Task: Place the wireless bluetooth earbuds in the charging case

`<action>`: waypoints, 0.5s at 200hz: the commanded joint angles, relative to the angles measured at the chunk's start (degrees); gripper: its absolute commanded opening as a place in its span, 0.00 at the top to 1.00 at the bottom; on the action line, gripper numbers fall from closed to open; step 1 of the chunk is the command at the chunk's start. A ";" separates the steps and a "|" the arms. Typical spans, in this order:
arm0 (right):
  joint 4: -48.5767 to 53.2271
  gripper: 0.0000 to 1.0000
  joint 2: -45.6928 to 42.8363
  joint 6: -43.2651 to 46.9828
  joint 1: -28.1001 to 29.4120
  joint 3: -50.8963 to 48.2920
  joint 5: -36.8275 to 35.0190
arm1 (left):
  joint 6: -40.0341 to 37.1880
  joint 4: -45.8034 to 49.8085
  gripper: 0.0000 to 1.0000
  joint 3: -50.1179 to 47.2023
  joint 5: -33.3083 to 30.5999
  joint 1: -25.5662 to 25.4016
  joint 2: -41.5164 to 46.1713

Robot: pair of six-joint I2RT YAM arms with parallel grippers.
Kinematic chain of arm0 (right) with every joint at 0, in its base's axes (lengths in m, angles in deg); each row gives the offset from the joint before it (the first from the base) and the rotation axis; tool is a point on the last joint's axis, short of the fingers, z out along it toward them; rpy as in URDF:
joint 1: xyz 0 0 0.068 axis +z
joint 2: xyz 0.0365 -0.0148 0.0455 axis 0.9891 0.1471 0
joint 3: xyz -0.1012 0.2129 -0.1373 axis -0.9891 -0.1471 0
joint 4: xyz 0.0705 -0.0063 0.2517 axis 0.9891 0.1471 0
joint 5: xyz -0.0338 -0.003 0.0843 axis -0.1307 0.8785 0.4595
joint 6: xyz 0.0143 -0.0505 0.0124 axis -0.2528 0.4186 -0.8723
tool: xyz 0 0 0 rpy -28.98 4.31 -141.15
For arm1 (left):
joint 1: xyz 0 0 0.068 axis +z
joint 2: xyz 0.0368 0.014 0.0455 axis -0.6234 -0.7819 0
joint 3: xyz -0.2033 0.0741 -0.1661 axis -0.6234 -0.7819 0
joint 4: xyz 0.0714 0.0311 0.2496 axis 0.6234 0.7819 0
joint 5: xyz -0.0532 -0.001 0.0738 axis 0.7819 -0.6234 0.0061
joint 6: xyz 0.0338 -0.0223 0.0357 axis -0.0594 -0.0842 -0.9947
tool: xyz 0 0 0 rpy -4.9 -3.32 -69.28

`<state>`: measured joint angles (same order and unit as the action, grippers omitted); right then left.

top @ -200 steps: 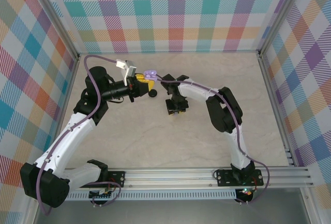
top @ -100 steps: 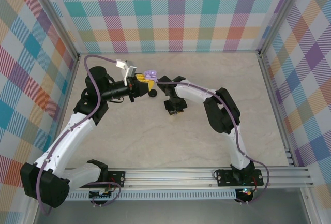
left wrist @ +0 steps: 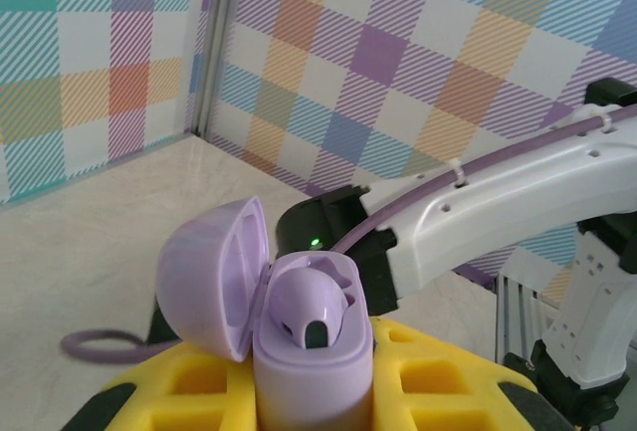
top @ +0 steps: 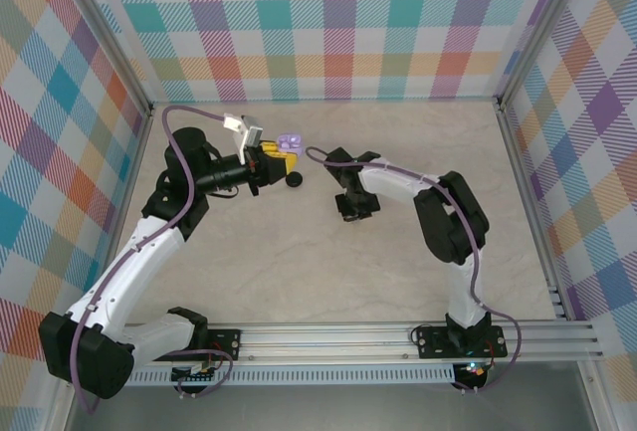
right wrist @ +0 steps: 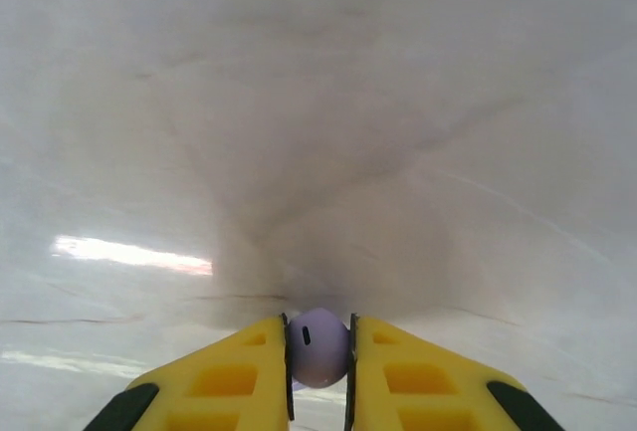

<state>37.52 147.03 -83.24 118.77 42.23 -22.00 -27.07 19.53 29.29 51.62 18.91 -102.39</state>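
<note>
My left gripper (left wrist: pixel 311 396) is shut on the lilac charging case (left wrist: pixel 309 376), held upright between its yellow fingers (left wrist: pixel 453 376). The case's lid (left wrist: pixel 211 277) is swung open to the left, and one lilac earbud (left wrist: pixel 311 304) sits in the case. From above, the case (top: pixel 290 141) is at the back of the table, left of centre. My right gripper (top: pixel 355 207) is to the right of it, low over the table. It is shut on a second lilac earbud (right wrist: pixel 318 346), pinched between its yellow fingers (right wrist: pixel 234 381).
A small round black item (top: pixel 295 180) lies on the table just right of the left gripper. The right arm (left wrist: pixel 488 222) reaches in from the right side. Plaid walls (top: pixel 338 23) enclose the table, and a metal rail (top: pixel 398 336) runs along the near edge.
The right gripper's jaws closed onto the lilac earbud, and it shifted a little to the right, away from the case. The left gripper and case stayed still.
</note>
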 commanded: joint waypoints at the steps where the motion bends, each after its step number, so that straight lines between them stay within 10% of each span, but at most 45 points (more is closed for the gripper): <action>1: -3.60 0.82 -6.44 0.44 -1.37 -3.17 -1.76 | 2.21 -0.09 0.85 -1.29 -2.07 0.59 -0.95; 100: -8.05 0.82 -22.80 4.74 -2.60 -7.74 -0.62 | 6.20 -0.18 0.85 -3.96 -6.78 -1.50 -6.03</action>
<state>31.44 127.97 -81.01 116.17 35.69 -24.25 -22.26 19.51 26.27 46.11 18.38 -107.46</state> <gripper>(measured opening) 0.184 0.212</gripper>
